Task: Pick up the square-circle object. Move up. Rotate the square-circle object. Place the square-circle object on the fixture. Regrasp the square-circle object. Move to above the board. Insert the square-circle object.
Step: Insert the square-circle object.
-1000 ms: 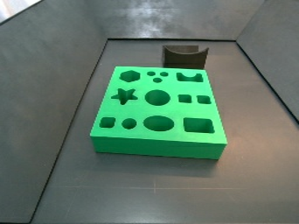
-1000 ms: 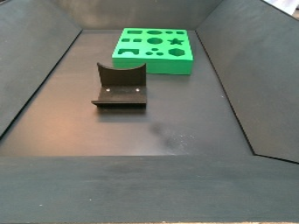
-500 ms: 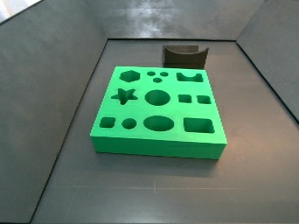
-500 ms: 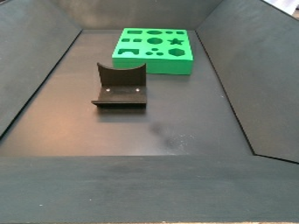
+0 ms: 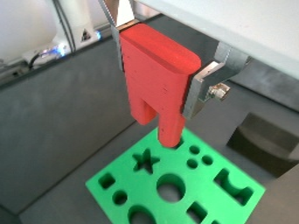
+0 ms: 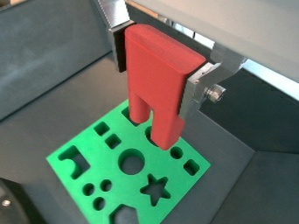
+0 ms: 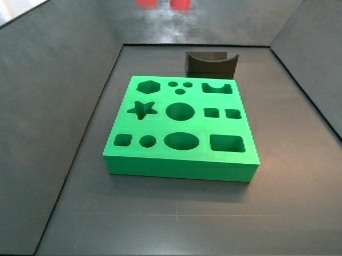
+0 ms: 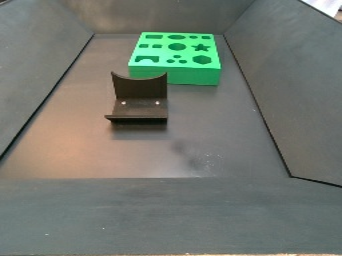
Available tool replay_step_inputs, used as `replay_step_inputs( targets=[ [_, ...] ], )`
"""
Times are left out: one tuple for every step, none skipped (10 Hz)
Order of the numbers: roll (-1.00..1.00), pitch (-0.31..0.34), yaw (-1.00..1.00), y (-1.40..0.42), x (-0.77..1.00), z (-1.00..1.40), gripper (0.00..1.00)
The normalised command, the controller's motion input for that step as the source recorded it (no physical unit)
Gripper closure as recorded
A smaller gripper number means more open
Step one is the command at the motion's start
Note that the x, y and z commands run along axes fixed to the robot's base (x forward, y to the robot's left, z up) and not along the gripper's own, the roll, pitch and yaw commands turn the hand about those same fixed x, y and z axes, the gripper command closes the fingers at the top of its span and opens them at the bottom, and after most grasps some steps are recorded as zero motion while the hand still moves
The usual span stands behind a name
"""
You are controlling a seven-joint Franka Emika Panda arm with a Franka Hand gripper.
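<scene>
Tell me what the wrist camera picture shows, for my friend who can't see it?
The gripper holds the red square-circle object between its silver fingers, stub end pointing down. Below it lies the green board with star, round and square holes.

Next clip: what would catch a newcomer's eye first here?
The bright red plastic square-circle object, clamped between the gripper's silver fingers, hangs stub-end down above the large bright green board with shaped holes in both wrist views. In a side view, the dark notched fixture stands empty on the grey floor, nearer the camera than the board.
</scene>
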Motion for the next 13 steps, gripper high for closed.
replay_step_inputs(
  targets=[
    [0.0,-0.016,0.11,-0.25,0.09,-1.0,1.0],
    [0.0,-0.064,0.1,-0.19,0.0,-1.0,1.0],
    [-0.02,-0.079,0.08,-0.15,-0.01,-0.97,1.0],
    [-0.07,-0.106,0.04,-0.15,-0.1,-0.85,1.0],
    [-0.08,-0.114,0.03,-0.14,-0.11,-0.82,1.0],
    [-0.06,-0.133,0.03,-0.14,-0.13,-0.82,1.0],
    [-0.06,-0.18,0.05,-0.12,-0.16,-0.76,1.0],
    [-0.06,-0.193,0.05,-0.12,-0.16,-0.74,1.0],
    [-0.03,-0.219,0.07,-0.15,-0.17,-0.74,1.0],
    [-0.01,-0.156,0.06,-0.17,-0.13,-0.65,1.0],
    [0.0,-0.166,0.11,-0.16,-0.27,-0.52,1.0],
    [0.0,-0.144,0.14,-0.12,-0.32,-0.35,1.0],
    [0.0,-0.113,0.12,-0.08,-0.27,-0.29,1.0]
  ],
)
